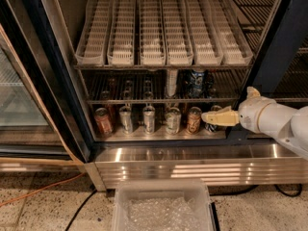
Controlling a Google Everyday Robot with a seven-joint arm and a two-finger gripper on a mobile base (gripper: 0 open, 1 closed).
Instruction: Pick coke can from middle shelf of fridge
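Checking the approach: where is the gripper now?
The gripper is at the right of the camera view, just right of the orange-tan can, below the middle shelf.

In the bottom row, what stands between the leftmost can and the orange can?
Three silver cans, in the camera view; the gripper is just right of the orange can.

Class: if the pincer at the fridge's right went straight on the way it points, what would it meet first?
The pincer points left along the bottom row of cans. Likely first: the orange-tan can beside its tip, though depth is unclear and it might pass in front.
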